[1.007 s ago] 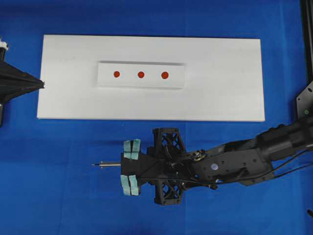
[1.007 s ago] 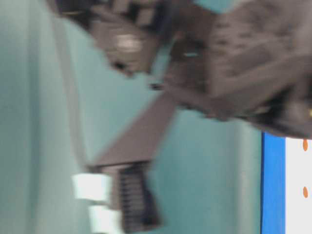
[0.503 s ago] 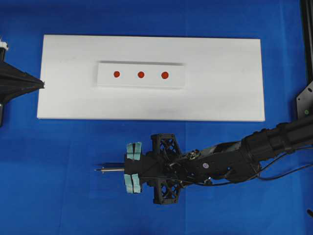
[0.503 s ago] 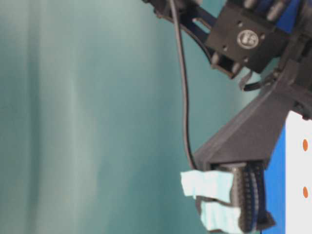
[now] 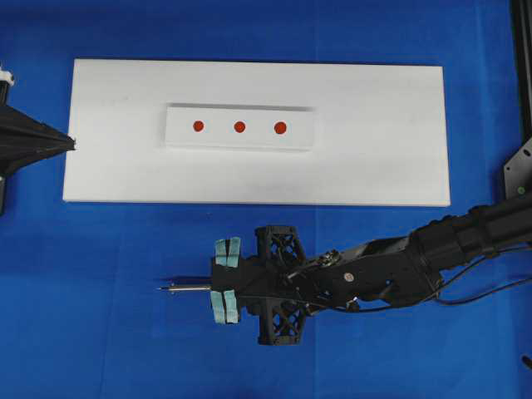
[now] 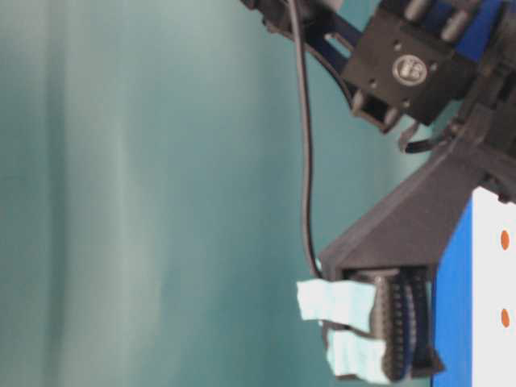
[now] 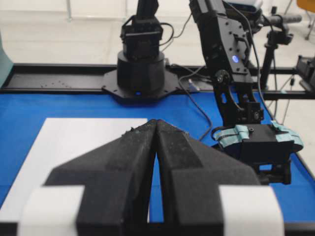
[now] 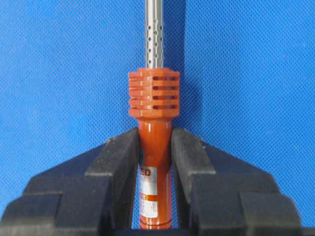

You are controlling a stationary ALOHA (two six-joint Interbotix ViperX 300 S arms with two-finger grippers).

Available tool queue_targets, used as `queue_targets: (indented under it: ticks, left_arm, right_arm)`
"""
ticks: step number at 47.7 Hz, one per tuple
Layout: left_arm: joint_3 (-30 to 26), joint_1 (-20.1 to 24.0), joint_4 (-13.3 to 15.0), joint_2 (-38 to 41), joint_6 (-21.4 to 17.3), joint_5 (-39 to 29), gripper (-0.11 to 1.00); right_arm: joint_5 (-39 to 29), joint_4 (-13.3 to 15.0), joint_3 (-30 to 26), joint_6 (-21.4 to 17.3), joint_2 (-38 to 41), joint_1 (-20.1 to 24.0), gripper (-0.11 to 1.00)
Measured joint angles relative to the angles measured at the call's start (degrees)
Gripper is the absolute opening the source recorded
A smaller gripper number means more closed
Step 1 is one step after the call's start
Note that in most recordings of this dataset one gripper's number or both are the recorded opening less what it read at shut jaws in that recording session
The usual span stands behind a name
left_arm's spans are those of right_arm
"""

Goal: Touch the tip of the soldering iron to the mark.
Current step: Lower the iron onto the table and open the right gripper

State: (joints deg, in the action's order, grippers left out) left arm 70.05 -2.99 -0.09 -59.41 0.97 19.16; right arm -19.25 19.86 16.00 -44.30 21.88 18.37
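Note:
My right gripper (image 8: 154,135) is shut on the orange-red handle of the soldering iron (image 8: 154,162). Its ribbed collar and silver shaft stick out ahead of the jaws. In the overhead view this gripper (image 5: 214,288) is down at the blue cloth in front of the white board, and the iron's shaft (image 5: 187,288) points left. The mark (image 5: 280,127) is the rightmost and slightly largest of three red dots on a white strip (image 5: 183,137), well behind the tip. My left gripper (image 5: 71,144) rests shut and holds nothing at the board's left edge, its black fingers (image 7: 138,147) pressed together.
The white board (image 5: 374,166) lies across the blue cloth (image 5: 100,291). A black cord (image 6: 306,161) hangs from the right arm down to its gripper. The right arm's base (image 7: 140,69) stands at the right side, and a black frame (image 5: 522,75) runs along the right edge.
The right gripper has moved a little lower with the iron. In the last half second it has barely shifted. The left arm has not moved.

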Motion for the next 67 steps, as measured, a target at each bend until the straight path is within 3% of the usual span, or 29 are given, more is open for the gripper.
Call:
queue_targets:
  ticks: [19,22,31,35,44,59,67]
  left_arm:
    - [0.00,-0.09,0.00,0.00,0.00,-0.09,0.00]
    - [0.00,0.00,0.00,0.00,0.00,-0.09,0.00]
    - [0.00,-0.09,0.00,0.00,0.00,-0.09,0.00]
    - [0.00,-0.18,0.09,0.00,0.00,-0.18,0.00]
    - [0.00,-0.53,0.00,0.00,0.00,-0.35,0.00]
    - [0.00,-0.53,0.00,0.00,0.00,-0.35,0.00]
    - [0.00,-0.62,0.00,0.00,0.00,-0.35,0.00]
  right_arm:
    - [0.00,-0.26,-0.09,-0.09,0.00,0.00,0.10]
    - [0.00,-0.35,-0.09,-0.18,0.09,0.00,0.23]
    - [-0.53,-0.44,-0.09,-0.26,-0.26,0.00,0.80]
    - [-1.58,-0.35,0.00,-0.09,-1.05,0.00,0.94]
    - [-5.80,-0.35,-0.09,0.18,-4.48,0.00,0.93]
    - [-20.04,0.79,-1.49,1.49,-15.21,1.05,0.93]
    - [-22.06,0.88,-1.49,1.58,-17.84,1.14,0.93]
